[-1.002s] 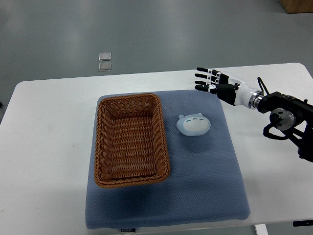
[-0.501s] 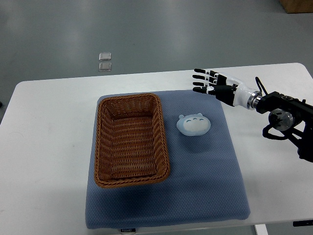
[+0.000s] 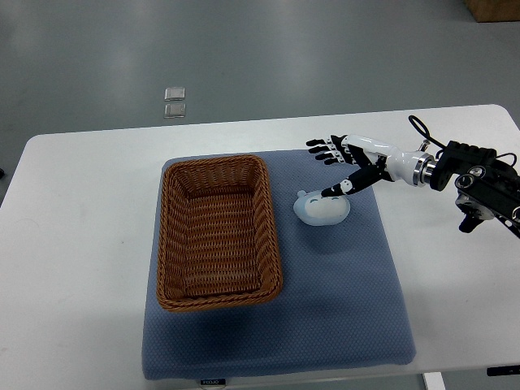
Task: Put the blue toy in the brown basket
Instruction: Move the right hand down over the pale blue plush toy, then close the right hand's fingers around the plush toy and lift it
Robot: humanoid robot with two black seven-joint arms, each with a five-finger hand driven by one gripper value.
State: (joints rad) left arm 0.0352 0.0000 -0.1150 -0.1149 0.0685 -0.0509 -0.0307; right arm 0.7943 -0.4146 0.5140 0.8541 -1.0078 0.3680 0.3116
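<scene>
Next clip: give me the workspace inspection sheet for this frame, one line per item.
Surface: white table with a blue-grey mat on it.
Job's things: blue toy lies on the mat right of the brown basket; the basket holds nothing.
Clutter: nothing seen on the table.
Grippers: right hand spread open over the toy, thumb tip at its top edge, not grasping; left hand not in view.
Cables: black cable loops at the right wrist.
Surroundings: grey floor, two small clear squares on it, a brown box corner top right.
</scene>
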